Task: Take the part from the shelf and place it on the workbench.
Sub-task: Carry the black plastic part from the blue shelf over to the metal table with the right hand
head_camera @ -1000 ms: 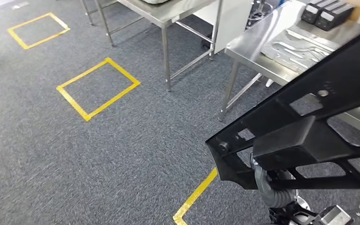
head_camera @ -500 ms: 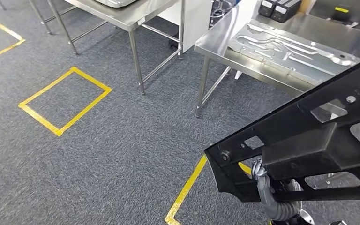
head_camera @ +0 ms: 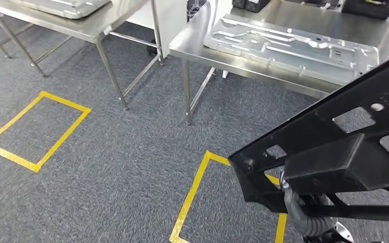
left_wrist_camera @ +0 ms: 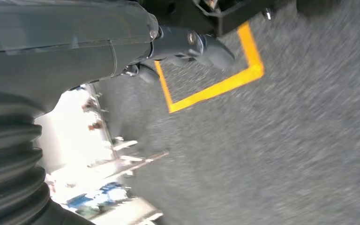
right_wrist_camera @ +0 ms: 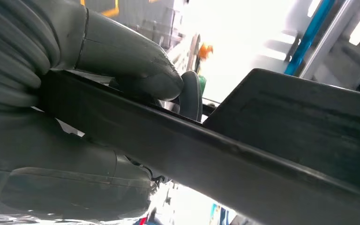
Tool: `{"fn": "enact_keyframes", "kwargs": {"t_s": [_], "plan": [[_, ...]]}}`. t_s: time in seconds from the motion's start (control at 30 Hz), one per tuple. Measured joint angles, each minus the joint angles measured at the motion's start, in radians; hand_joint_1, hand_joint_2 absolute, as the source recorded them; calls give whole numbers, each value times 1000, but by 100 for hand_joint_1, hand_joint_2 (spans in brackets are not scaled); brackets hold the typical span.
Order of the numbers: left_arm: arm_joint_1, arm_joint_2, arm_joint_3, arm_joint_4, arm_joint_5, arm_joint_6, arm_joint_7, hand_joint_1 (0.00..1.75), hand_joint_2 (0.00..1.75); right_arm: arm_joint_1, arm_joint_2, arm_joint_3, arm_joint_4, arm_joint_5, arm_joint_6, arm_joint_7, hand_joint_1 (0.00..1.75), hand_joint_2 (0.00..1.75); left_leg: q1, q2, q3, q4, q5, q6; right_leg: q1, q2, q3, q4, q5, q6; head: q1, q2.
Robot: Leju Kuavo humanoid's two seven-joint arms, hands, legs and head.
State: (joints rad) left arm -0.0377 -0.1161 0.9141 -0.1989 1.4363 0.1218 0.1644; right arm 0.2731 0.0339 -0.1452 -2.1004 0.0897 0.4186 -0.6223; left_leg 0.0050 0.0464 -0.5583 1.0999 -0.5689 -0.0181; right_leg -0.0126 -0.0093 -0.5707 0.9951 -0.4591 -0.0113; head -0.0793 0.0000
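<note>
A black openwork frame part (head_camera: 334, 162) is held tilted above the carpet, near the steel workbench (head_camera: 192, 38).

Even overhead light is glaring off the steel table (head_camera: 263, 71); the left wrist view is blurring, the bright backgrounds of both wrist views washing out.

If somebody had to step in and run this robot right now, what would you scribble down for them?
Right hand: grips a bar of the black frame part, thumb over the top edge.
Left hand: by the same part's underside; whether it grips is unclear.
Part: carried in front of the body, above the carpet and the yellow floor tape.
Workbench: ahead, steel, with a silver stamped panel lying on it.
Done: the part is off the shelf.
Left: close in on the bench and set the part down.
</note>
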Motion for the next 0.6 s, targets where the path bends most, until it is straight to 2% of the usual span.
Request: {"fn": "enact_keyframes", "kwargs": {"t_s": [0.03,0.07,0.1,0.13,0.17,0.2,0.23,0.27,0.3,0.33,0.4,0.43,0.47,0.53,0.57,0.6], "plan": [[2,-2,2,2,0,-1,1,0,175,-2,-1,0,-1,0,0,1,169,175,1,-22,-34,70,-35,-2,0,11,-1,0,1,-2,0,0],[4,-4,5,3,0,-1,2,0,175,-2,-1,0,-1,0,0,1,169,175,2,-32,-67,138,-61,-4,1,22,-2,1,1,-3,0,0],[5,-4,8,3,0,-2,3,0,175,-2,-2,0,-1,0,0,2,169,175,3,-36,-91,183,-70,-5,1,35,-2,2,1,-4,0,0],[7,-5,10,4,0,-4,5,0,175,-2,-2,1,-1,0,0,3,169,175,3,-38,-97,188,-56,-4,1,49,-2,3,1,-3,0,0],[8,-6,12,4,0,-8,9,0,175,-2,-3,1,-1,0,0,5,169,175,4,-41,-86,154,-24,-3,1,64,-2,5,0,-3,0,0],[9,-7,14,4,0,-13,13,0,175,-3,-4,2,-1,1,1,7,169,175,5,-53,-60,88,20,0,1,78,-1,8,-1,-1,0,0],[10,-8,16,5,0,-18,17,0,175,-5,-6,3,-1,2,1,10,169,175,6,-76,-32,17,55,4,1,90,-2,11,-2,2,0,0],[11,-11,17,5,0,-22,18,0,175,-9,-9,5,-1,3,1,15,169,175,8,-97,-12,-37,76,6,2,102,-5,15,-3,6,0,0],[10,-16,19,6,0,-25,16,0,175,-14,-13,8,-1,5,1,22,169,175,7,-114,1,-71,85,10,0,113,-9,18,-3,12,0,0],[9,-20,20,6,0,-23,8,0,175,-18,-17,12,-1,7,-1,30,169,175,6,-120,5,-82,83,14,-1,123,-13,19,-3,19,0,0],[5,-30,21,6,0,-12,-29,0,175,-23,-27,22,-1,10,-8,41,169,175,4,-101,8,-90,87,26,-6,136,-18,18,0,34,0,0],[2,-34,21,6,0,-1,-62,0,175,-26,-32,27,0,9,-13,44,169,175,5,-90,10,-95,91,34,-6,122,-23,26,-5,40,0,0],[0,-38,21,6,0,11,-101,0,175,-33,-39,32,1,8,-17,46,169,175,7,-77,11,-99,95,40,-6,97,-36,50,-21,45,0,0],[-4,-42,21,6,0,43,-191,0,175,-53,-51,43,8,4,-27,46,169,175,5,-51,11,-103,97,48,-5,38,-90,157,-81,53,0,0],[-6,-42,21,6,0,57,-227,0,175,-60,-56,49,14,3,-32,45,169,175,4,-37,11,-103,97,49,-7,24,-123,224,-110,58,0,0],[-9,-42,21,5,0,68,-257,0,175,-64,-60,54,20,2,-36,44,169,175,3,-24,11,-103,96,49,-9,18,-149,276,-126,61,0,0]]}}
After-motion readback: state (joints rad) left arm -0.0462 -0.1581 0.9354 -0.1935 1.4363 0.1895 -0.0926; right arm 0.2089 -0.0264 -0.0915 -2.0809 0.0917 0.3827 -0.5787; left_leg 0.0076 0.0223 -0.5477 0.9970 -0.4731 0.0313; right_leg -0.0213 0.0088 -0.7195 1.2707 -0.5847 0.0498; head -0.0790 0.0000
